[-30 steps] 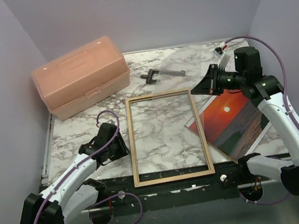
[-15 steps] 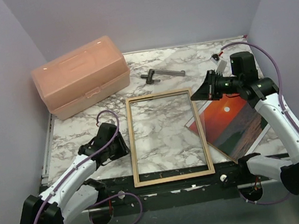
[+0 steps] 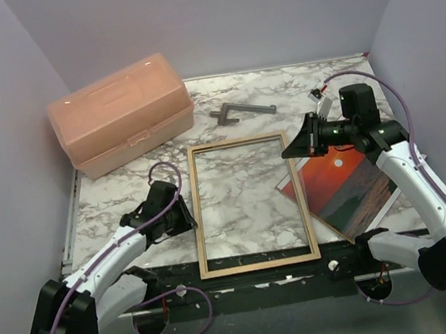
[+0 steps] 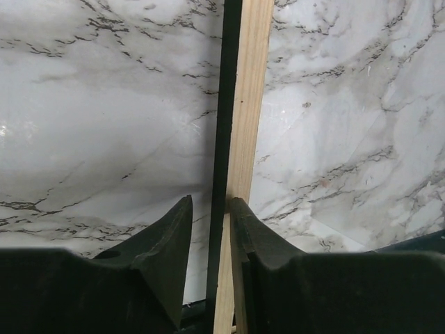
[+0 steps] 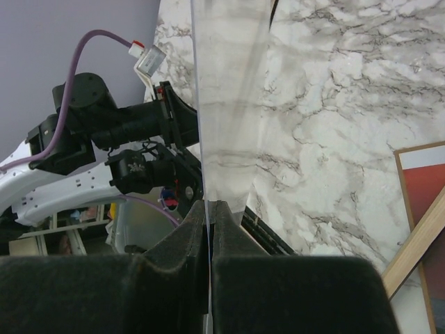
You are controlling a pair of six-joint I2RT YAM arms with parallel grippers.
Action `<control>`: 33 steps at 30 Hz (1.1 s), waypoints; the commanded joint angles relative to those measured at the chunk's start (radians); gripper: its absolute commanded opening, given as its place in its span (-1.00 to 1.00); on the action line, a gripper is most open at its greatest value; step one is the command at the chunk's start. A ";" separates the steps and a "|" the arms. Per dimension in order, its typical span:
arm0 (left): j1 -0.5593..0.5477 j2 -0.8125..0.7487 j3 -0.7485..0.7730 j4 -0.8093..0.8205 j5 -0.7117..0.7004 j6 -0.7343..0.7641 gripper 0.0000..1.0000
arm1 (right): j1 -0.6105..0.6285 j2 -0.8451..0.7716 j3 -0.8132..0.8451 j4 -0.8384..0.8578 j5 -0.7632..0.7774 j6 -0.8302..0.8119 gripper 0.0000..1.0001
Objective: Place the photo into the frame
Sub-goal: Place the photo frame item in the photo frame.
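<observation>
The frame (image 3: 250,205) lies flat mid-table, tan wood face up. My left gripper (image 3: 187,218) is low at its left rail (image 4: 250,104). Its jaws (image 4: 211,202) straddle that rail, open: the right finger rests on the wood and a gap remains beside the black edge. The photo (image 3: 345,186), a red-orange sunset print, lies face up to the right of the frame. My right gripper (image 3: 299,143) hovers over the frame's top right corner. It is shut (image 5: 210,204) on the edge of a clear pane (image 5: 226,104) that stands up from the jaws.
A peach plastic toolbox (image 3: 121,115) sits at the back left. A grey metal tool (image 3: 242,112) lies behind the frame. The photo rests on a tan-edged board (image 3: 329,220). The table's black front edge (image 3: 254,261) runs just below the frame.
My right gripper has swung left and down toward the frame's top right corner, still pinching the clear pane. The left jaws have narrowed a little around the rail.
</observation>
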 commanded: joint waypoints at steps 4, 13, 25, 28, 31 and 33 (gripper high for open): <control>0.004 0.038 -0.020 0.023 0.011 0.018 -0.52 | 0.000 0.008 -0.059 0.093 -0.100 0.043 -0.99; 0.004 0.043 -0.019 0.025 0.008 0.018 -0.60 | 0.000 0.019 -0.128 0.171 -0.171 0.101 -0.99; 0.003 0.061 -0.014 0.024 0.005 0.022 -0.61 | 0.001 0.009 -0.217 0.285 -0.224 0.203 -0.99; 0.003 0.070 -0.012 0.025 0.008 0.023 -0.61 | 0.002 0.006 -0.236 0.315 -0.233 0.224 -0.99; 0.003 0.073 -0.013 0.026 0.010 0.025 -0.61 | 0.002 0.009 -0.246 0.319 -0.232 0.223 -0.99; 0.003 0.078 -0.012 0.026 0.011 0.025 -0.61 | 0.002 0.011 -0.255 0.322 -0.236 0.225 -0.99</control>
